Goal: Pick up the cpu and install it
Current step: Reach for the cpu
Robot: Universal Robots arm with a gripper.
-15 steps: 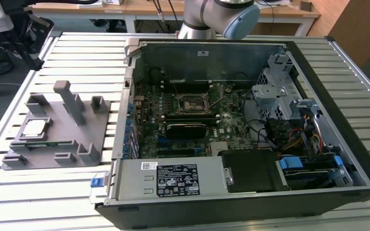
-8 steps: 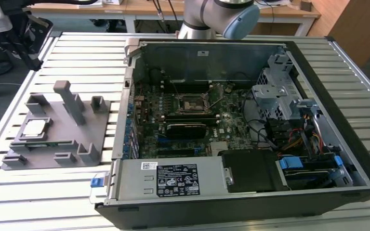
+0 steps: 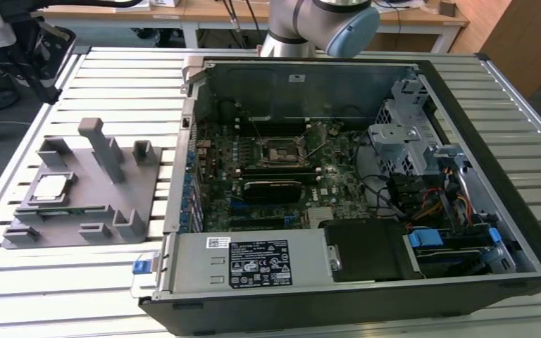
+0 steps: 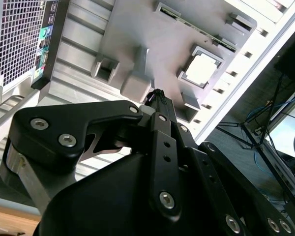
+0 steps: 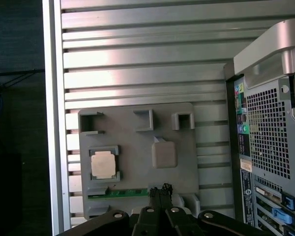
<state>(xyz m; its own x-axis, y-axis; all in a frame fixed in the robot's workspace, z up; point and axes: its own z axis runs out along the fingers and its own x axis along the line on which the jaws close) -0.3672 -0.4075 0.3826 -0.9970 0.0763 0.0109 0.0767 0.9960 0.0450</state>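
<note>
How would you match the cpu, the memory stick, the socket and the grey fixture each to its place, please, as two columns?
1 cpu
2 memory stick
3 socket
4 grey fixture

A on the motherboard in the open case
B on the slatted table beside the case
C in the fixture's square recess
D in a slot along the fixture's edge

Pairs: 1-C, 2-D, 3-A, 4-B

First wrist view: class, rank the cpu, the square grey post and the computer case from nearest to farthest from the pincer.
1. square grey post, mid-fixture, closest to the pincer.
2. cpu, in its pocket near the fixture's edge.
3. computer case, beside the fixture, off it entirely.
</note>
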